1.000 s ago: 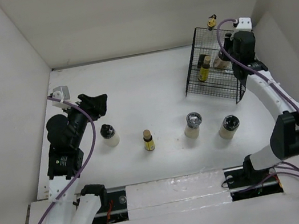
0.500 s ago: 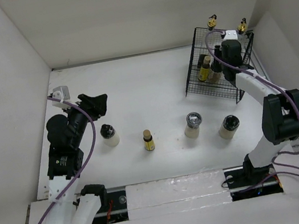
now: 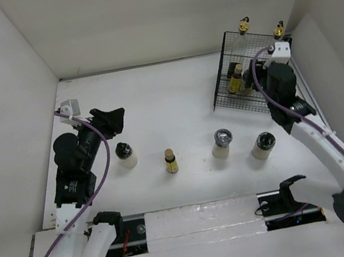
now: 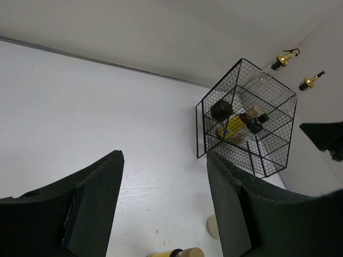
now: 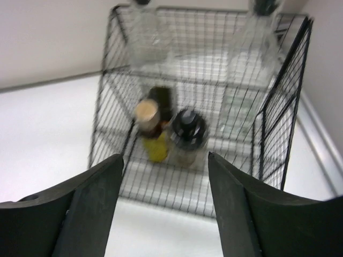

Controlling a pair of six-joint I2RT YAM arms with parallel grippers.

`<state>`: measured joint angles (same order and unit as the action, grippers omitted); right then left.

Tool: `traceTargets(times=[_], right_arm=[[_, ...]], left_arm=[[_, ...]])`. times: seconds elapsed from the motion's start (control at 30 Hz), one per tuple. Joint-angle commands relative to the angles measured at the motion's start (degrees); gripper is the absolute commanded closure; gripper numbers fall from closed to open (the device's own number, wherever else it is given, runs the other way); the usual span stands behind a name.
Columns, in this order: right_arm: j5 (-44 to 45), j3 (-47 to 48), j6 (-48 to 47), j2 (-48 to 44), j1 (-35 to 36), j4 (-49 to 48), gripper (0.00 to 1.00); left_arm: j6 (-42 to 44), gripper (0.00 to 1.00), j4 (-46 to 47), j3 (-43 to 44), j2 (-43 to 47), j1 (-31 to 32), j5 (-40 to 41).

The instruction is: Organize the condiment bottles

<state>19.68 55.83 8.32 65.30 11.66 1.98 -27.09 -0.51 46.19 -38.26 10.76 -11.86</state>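
A black wire basket [image 3: 253, 91] stands at the far right of the white surface [image 3: 166, 96]. Two tall glass bottles stand at the back of the basket. The first gold top [image 3: 244, 23] and the second gold top [image 3: 279, 30] stick up above the wires.

Low down in the basket are a small yellow bottle [image 5: 155, 145] with a brown cap and a cream shaker [image 5: 187, 136] with a dark lid. They sit just beside each other. Something dark is behind them, but it is too blurry to tell what.

Four more bottles stand in a row on the surface, apart from each other. From left to right they are the left shaker [image 3: 125, 154], a second yellow bottle [image 3: 170, 161], the middle shaker [image 3: 222, 142] and the right shaker [image 3: 263, 146].

The left jaws are spread wide and hold nothing. They hang over the left side of the surface, near the left shaker. The right jaws are spread wide too and hold nothing. They face the front of the basket.
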Motion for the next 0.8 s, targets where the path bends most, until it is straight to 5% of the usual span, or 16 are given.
traceTargets(times=[0.0,0.23,0.77], right_arm=[[7.81,-8.00,4.50,-9.09,4.59,5.91,0.33],[10.73,-16.37,16.27,-23.45,7.15,28.07,0.36],[2.72,-18.48,22.62,-24.16,8.82,38.45,0.54]], left_arm=[[-0.51,0.41,2.71,-0.05,1.08,0.49,0.17],[-1.03,0.41,2.18,-0.05,0.47,0.49,1.49],[-1.03,0.41,1.66,-0.05,0.99,0.49,2.01]])
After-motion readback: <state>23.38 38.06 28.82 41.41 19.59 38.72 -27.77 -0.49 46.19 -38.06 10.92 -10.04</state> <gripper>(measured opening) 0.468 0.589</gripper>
